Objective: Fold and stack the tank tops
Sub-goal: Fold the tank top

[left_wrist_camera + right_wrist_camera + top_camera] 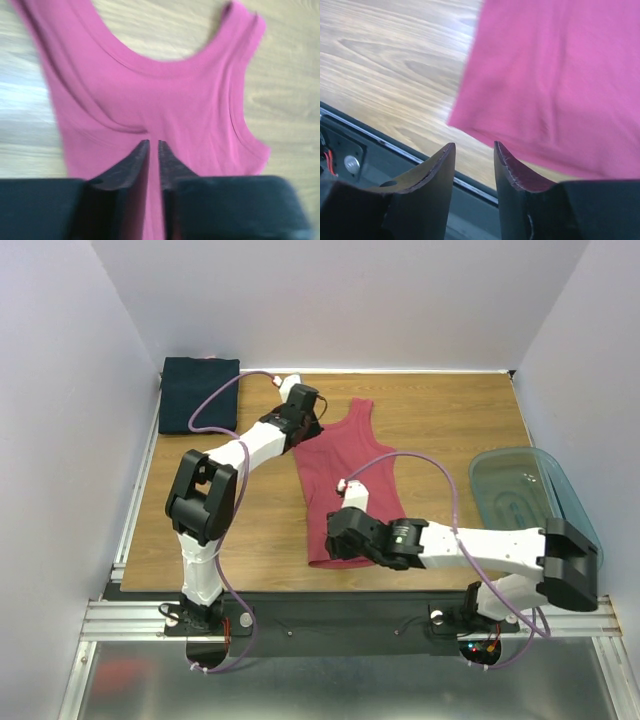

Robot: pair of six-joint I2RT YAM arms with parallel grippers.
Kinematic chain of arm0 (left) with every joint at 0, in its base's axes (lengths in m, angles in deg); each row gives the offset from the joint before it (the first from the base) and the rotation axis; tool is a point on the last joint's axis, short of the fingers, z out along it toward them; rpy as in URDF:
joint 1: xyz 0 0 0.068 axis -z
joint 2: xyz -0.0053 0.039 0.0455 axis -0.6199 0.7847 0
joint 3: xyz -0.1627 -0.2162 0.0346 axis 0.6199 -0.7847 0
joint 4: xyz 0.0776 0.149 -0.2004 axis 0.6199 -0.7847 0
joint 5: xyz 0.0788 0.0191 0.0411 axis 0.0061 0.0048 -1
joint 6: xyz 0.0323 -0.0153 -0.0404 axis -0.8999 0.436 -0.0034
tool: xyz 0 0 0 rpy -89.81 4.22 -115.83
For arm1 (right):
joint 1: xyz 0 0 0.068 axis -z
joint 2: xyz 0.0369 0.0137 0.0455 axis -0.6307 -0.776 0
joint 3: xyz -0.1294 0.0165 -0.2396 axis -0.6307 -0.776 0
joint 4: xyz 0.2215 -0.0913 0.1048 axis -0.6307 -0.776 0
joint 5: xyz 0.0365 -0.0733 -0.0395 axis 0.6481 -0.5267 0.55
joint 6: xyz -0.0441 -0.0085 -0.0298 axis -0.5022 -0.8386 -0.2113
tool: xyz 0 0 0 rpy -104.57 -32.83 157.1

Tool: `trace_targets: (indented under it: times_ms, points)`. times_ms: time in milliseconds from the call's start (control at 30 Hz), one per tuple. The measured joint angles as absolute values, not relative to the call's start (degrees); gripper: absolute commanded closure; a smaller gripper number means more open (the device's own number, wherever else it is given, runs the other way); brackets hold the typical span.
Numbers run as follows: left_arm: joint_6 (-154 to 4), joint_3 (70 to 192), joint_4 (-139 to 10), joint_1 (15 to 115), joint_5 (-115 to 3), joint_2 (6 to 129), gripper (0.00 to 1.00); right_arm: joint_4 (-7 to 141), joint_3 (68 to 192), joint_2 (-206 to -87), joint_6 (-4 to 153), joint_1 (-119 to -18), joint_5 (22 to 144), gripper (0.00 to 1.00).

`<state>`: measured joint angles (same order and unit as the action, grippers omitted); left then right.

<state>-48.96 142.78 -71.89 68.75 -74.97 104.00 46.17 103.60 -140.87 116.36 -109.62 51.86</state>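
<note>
One wooden table (440, 410) carries everything. The biggest thing on it is the rose-red tank top (335, 480), spread flat near the middle, straps toward the far edge, hem toward the arm bases, not folded yet. A blue-green plastic tub (520, 490) sits at the right edge, apart from the cloth. The navy tank top (198, 393) lies in the far left corner as a flat rectangle; it looks done, so it likely serves as the stack base. Step in hand, by my read: getting hold of the red top for its first fold. The left gripper (151, 145) hovers over the shoulder end of the red top beside a scooped edge. Its fingers (132, 162) are almost pressed together, with a thin strip of cloth showing between them from below — nothing is caught. The right gripper (474, 146) hangs at the near left hem corner, fingers parted, only wood and the table's edge in the gap, cloth just beside the tips but not caught. Next move probably needs the left one to take hold of the shoulder end and the right one to slide onto that corner and close, then both to lift that side together and carry it across evenly — otherwise the cloth may bunch.
</note>
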Motion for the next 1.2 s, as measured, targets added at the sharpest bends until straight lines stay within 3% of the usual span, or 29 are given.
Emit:
trace_targets:
  times_ms: [200, 333, 667, 933, 1033, 1200]
  points:
    - [-48.2, 141.1, -72.3, 64.8, -75.0, 103.9, 0.97, 47.0, 112.1, -153.0, 112.7, -109.6, 51.7, 0.61]
    - [-48.4, 141.1, -72.6, 64.3, -74.4, 105.8, 1.00, 47.0, 113.2, -159.0, 111.3, -109.6, 50.9, 0.62]
    - [-49.4, 144.2, -72.2, 64.6, -72.6, 113.9, 1.00, 47.4, 113.2, -165.3, 109.7, -109.6, 50.7, 0.67]
    - [-50.6, 148.9, -73.4, 64.6, -71.8, 116.8, 1.00, 51.8, 113.3, -166.1, 107.5, -109.6, 58.0, 0.67]
    - [-51.9, 150.9, -74.6, 64.6, -71.3, 117.9, 0.99, 54.3, 117.9, -170.0, 107.4, -109.6, 61.8, 0.63]
    - [-54.1, 152.3, -75.3, 64.6, -70.4, 118.5, 0.86, 55.5, 121.0, -171.7, 108.1, -109.6, 64.0, 0.53]
